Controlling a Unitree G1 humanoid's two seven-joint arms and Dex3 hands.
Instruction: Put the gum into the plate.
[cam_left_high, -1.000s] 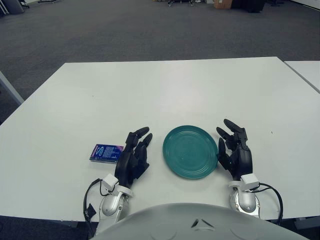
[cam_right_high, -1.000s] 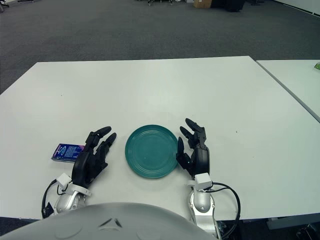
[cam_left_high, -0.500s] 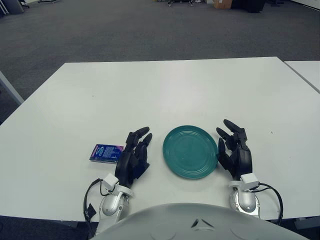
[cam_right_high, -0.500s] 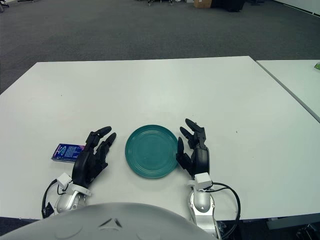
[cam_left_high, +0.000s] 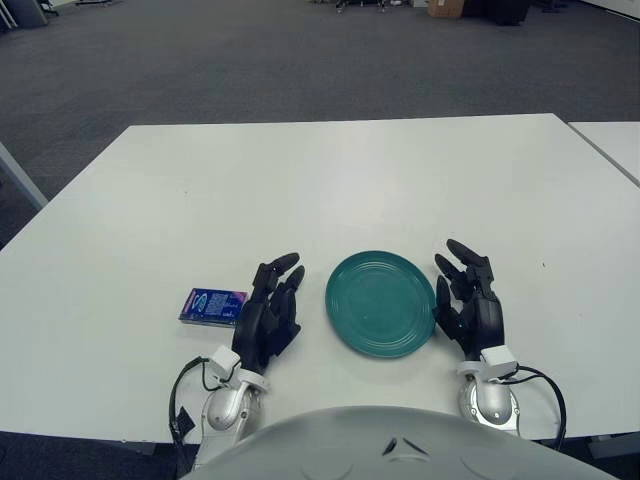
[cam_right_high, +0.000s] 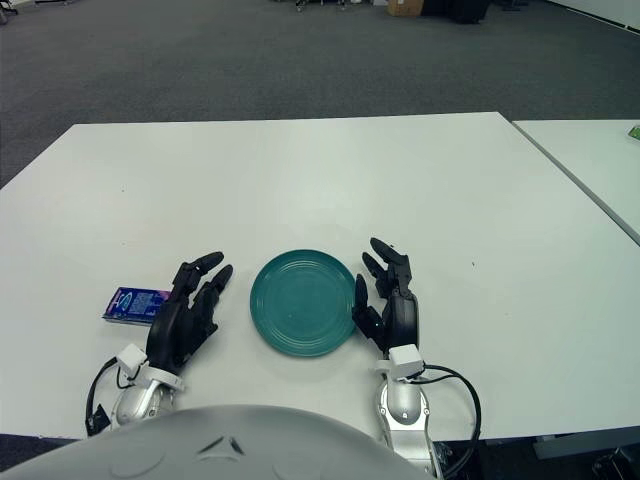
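Observation:
A small blue gum pack (cam_left_high: 213, 305) lies flat on the white table near its front left. A teal plate (cam_left_high: 381, 303) sits to its right, with nothing in it. My left hand (cam_left_high: 268, 312) shows between the pack and the plate, fingers spread and holding nothing, just right of the gum. On the plate's right side is my right hand (cam_left_high: 470, 300), also open with fingers raised.
The white table (cam_left_high: 340, 180) stretches far back from the plate. A second white table (cam_right_high: 600, 160) stands to the right across a narrow gap. Grey carpet lies beyond, and cables trail from both wrists at the front edge.
The left hand has shifted very slightly; nothing else has moved.

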